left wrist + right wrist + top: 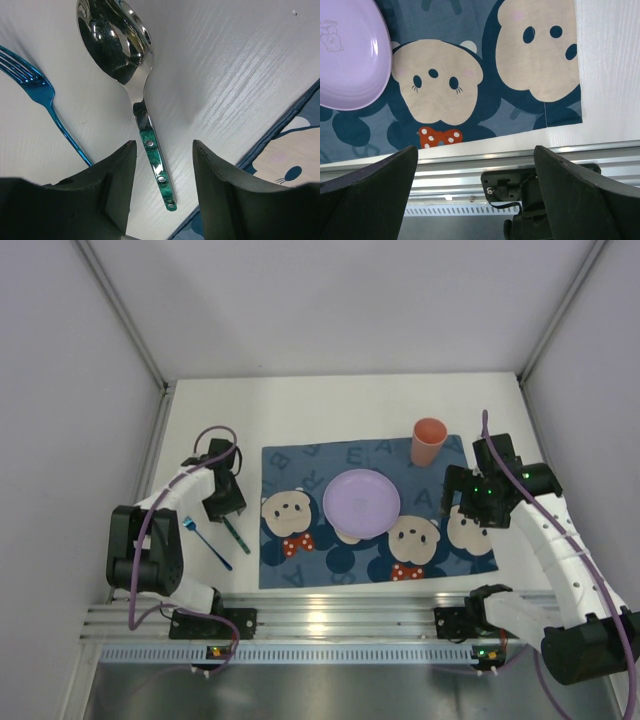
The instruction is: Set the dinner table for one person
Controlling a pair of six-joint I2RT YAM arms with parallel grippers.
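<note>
Three pale grey panel walls [330, 300] enclose the large plain white matte dinner table [330, 405], faintly grained, which runs back from a ribbed aluminium rail [330, 618] at its near edge. A dark blue cartoon-mouse cloth placemat [300, 465] at its middle bears a round lilac plate [361, 502] and an orange cup [428, 442]. The left gripper [164, 146] stands with jaws apart astride a green-handled steel spoon [142, 120] beside a blue fork [42, 95]; the right gripper [475, 151] gapes wide, empty, above the placemat.
</note>
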